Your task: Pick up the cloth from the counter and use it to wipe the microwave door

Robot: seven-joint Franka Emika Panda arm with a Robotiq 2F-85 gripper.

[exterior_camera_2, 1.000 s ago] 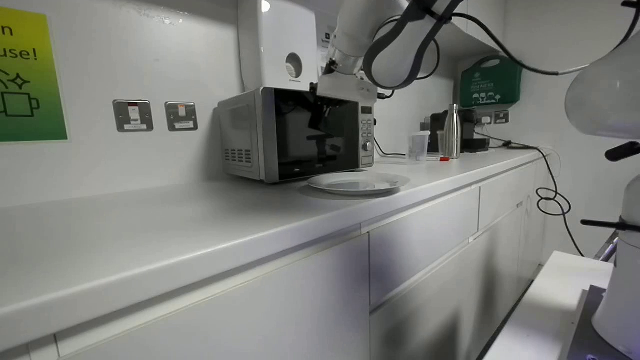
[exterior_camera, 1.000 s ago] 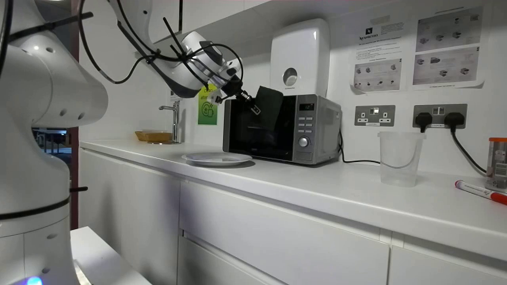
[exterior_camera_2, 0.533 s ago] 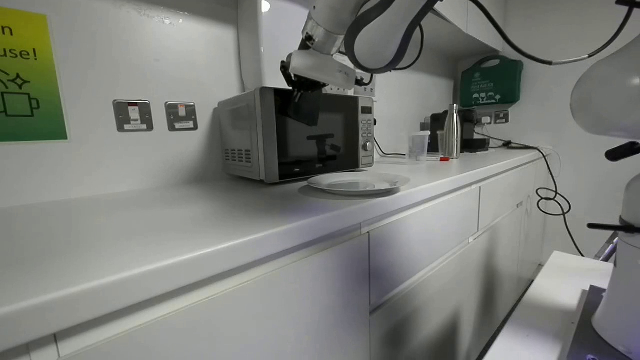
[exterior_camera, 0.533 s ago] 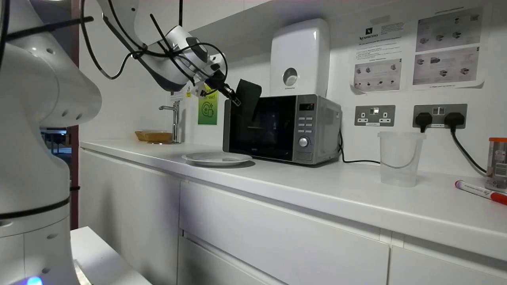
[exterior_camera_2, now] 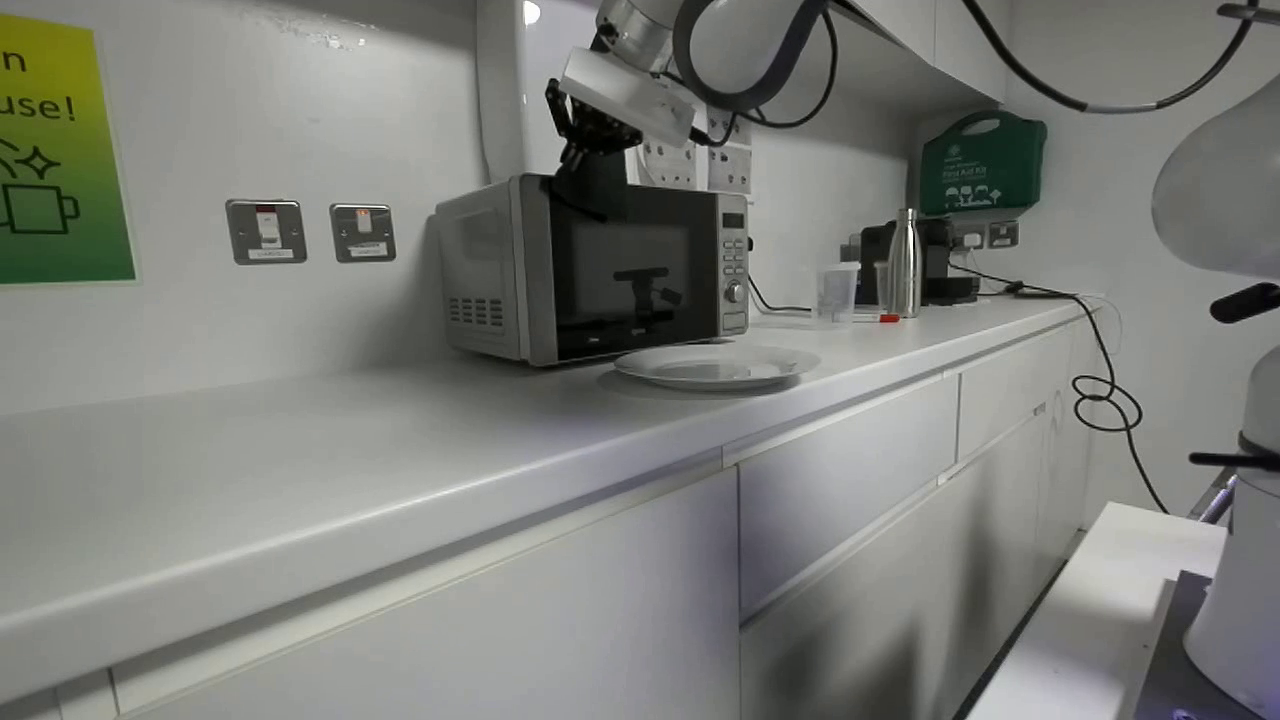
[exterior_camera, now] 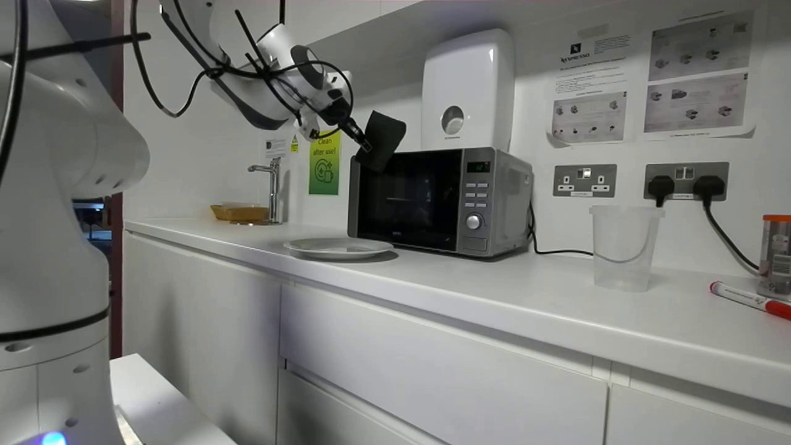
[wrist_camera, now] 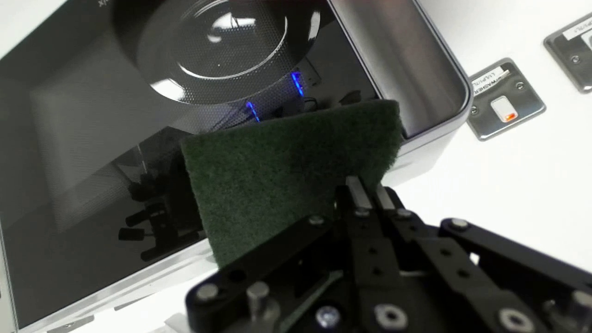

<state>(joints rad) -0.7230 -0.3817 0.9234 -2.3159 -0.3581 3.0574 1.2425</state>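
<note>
While the gripper [wrist_camera: 371, 192] hangs up in the air, its two fingers [wrist_camera: 359, 195] are squeezed close with the cloth [wrist_camera: 282, 173] pinched between them. They hold it near one side, the right side in the wrist view. Most of the cloth spreads out to the left of the fingers, and some goes past their tips. In an exterior view the cloth is tilted in front of the top left corner of the microwave door [exterior_camera: 420, 204], and part of it pokes up higher. I can't tell if they touch. The counter [exterior_camera: 494, 290] is down below, with a plate [exterior_camera: 340, 249] on it.
</note>
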